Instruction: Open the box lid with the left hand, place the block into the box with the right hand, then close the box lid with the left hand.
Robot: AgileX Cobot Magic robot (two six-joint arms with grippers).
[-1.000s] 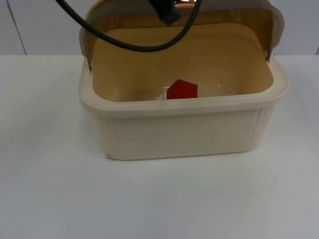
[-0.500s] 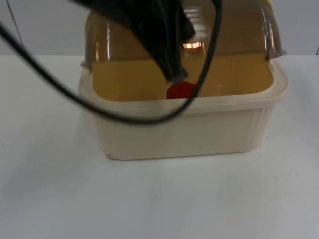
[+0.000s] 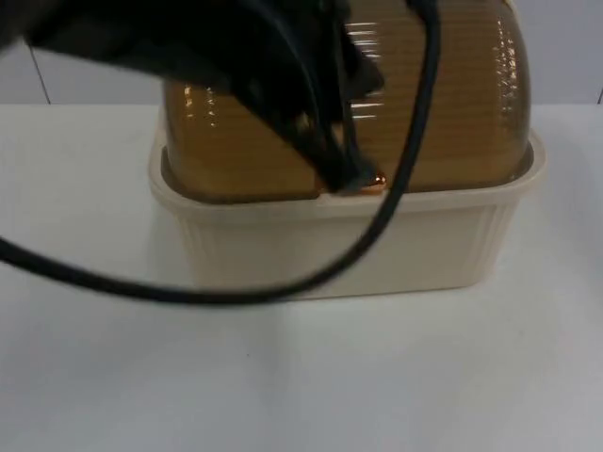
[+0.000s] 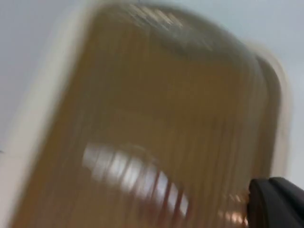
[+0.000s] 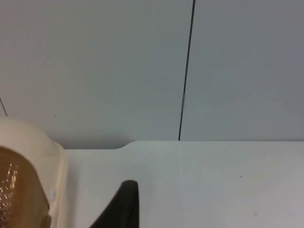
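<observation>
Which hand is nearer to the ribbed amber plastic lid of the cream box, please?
Left. The left hand is at the amber lid's front edge; the right hand waits off to the side of the box.

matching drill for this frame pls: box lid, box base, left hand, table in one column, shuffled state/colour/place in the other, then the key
Things:
1. box lid
2. box base
3. left hand
4. table

Descriptions:
A. black, at the lid's front edge
B. white, flat, carries the box
C. cream, ribbed wall
D. amber, see-through, ribbed, lowered onto the base

Pairs: 1-D, 2-C, 3-A, 4-B
</observation>
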